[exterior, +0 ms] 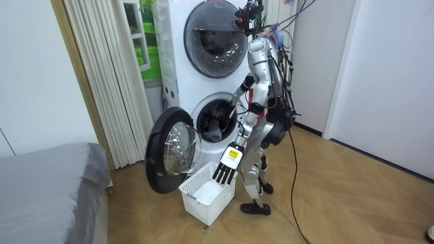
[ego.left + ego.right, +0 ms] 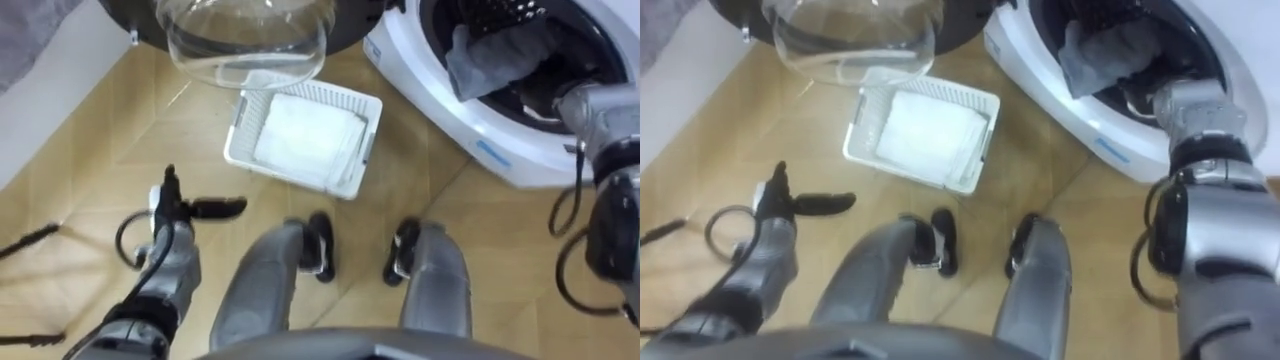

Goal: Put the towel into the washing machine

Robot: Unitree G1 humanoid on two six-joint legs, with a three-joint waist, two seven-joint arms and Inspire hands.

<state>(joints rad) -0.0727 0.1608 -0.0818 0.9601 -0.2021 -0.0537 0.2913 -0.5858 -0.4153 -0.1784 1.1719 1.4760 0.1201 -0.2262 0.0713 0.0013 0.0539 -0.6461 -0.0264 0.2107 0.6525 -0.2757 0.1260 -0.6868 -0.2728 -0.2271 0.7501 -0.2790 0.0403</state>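
Right hand (image 2: 1172,100) sits in washing machine (image 2: 440,112) mouth beside towel (image 2: 495,55), likely pushing it in; grip cannot be told. Left hand (image 2: 178,210) hangs slack, unneeded.

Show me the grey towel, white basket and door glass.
grey towel (image 2: 490,60), left eye view, bunched middle.
white basket (image 2: 238,125), left eye view, left wall.
door glass (image 2: 245,50), left eye view, bowl's middle.

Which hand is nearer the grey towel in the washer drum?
Right. The right hand reaches into the drum beside the towel; left hand hangs open over the floor, near the basket.
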